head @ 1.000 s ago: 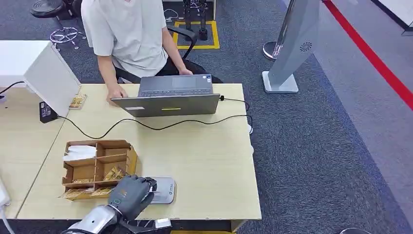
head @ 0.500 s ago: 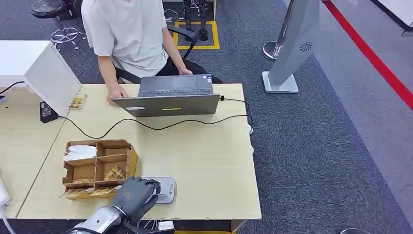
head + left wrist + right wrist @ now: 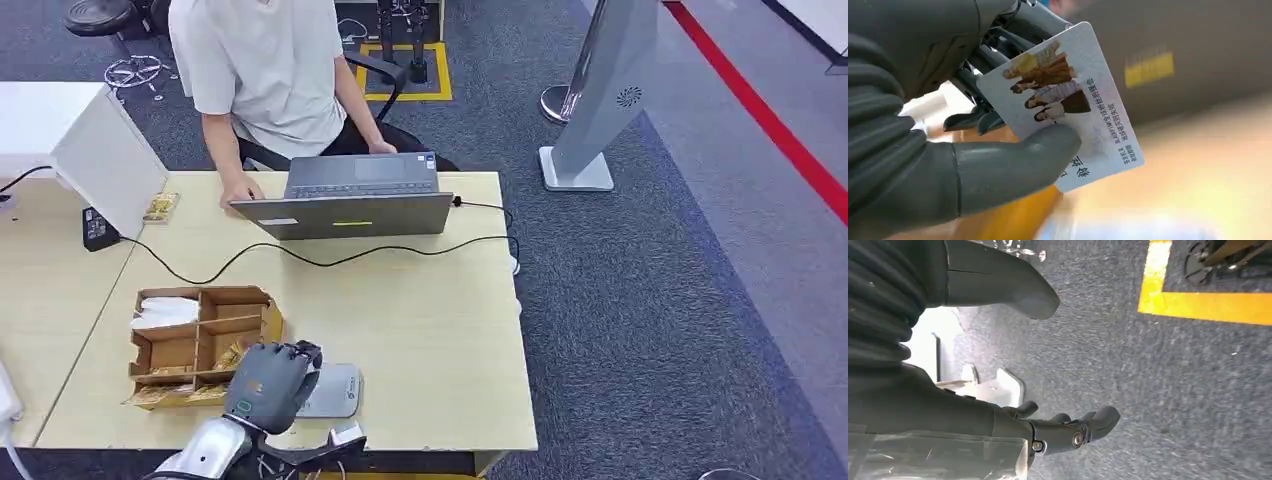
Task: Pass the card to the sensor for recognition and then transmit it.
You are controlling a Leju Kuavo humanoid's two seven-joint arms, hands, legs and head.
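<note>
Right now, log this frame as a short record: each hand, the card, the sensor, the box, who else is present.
left hand: holds the card, raised over the sensor's near-left end
card: white, printed with figures and text, pinched between thumb and fingers
right hand: hanging over grey carpet, holding nothing, fingers apart
sensor: grey pad lying flat on the table beside the box
box: cardboard organiser with compartments, small packets inside
person: seated at the far side, behind a laptop

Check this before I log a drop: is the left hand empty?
No. In the left wrist view the left hand pinches a printed card between its thumb and fingers.
</note>
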